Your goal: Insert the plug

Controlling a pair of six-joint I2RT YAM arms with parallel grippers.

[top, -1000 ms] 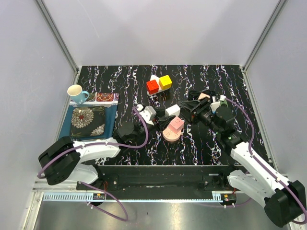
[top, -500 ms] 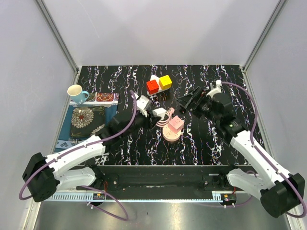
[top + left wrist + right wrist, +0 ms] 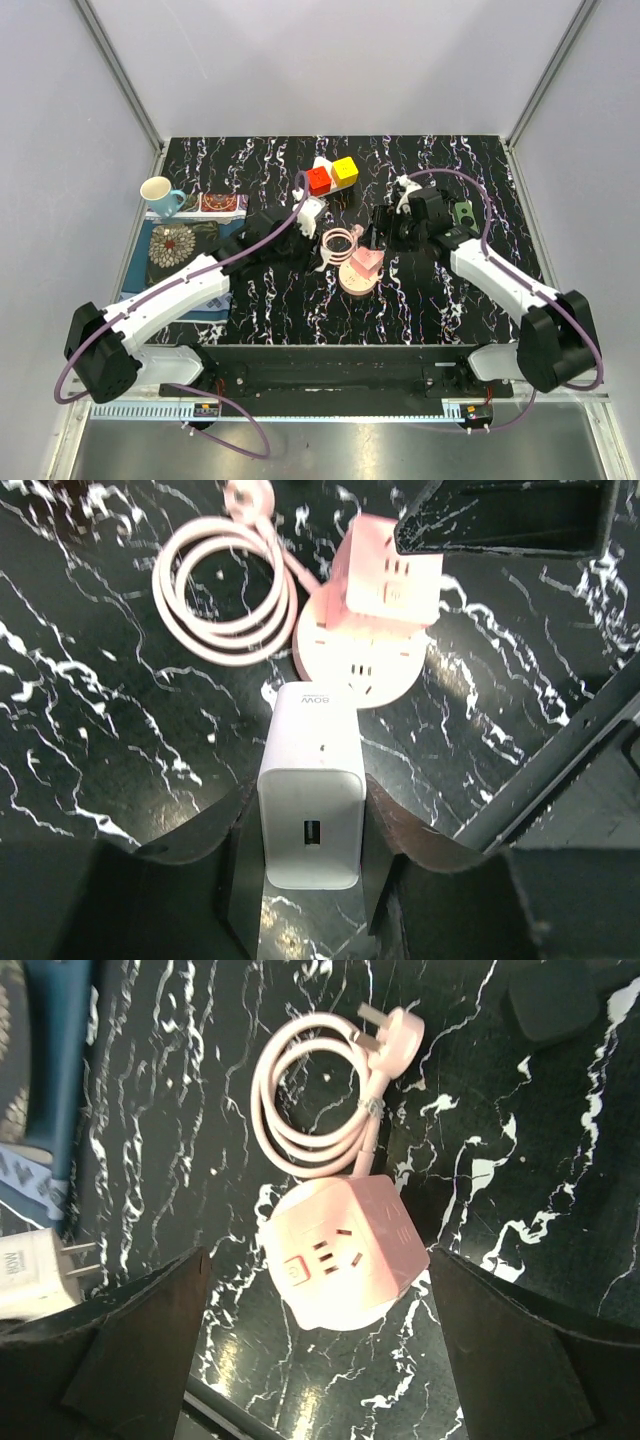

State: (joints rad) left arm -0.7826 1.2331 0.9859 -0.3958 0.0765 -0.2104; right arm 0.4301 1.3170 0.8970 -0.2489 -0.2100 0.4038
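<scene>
My left gripper (image 3: 310,865) is shut on a white charger plug (image 3: 310,800), gripped on both sides, with its USB port facing the camera. It hangs just short of the pink socket cube (image 3: 392,575) on its round pink base (image 3: 360,665). In the top view the left gripper (image 3: 303,220) is left of the cube (image 3: 360,266). My right gripper (image 3: 320,1300) is open wide, and the cube (image 3: 345,1250) shows between its fingers without touching them. In the top view the right gripper (image 3: 385,232) is above and to the right of the cube. The charger's prongs (image 3: 80,1258) show at the left edge.
The cube's pink coiled cable (image 3: 338,243) lies beside it, ending in a pink plug (image 3: 395,1028). Red and yellow blocks (image 3: 331,175) sit behind. A cup (image 3: 158,192) and a patterned cloth (image 3: 185,245) lie at the left. A small green-white object (image 3: 462,213) is right of the right wrist.
My left arm has moved down and slightly to the left with the charger, near the pink cube. My right gripper has moved down over the cube. The coiled cable now shows.
</scene>
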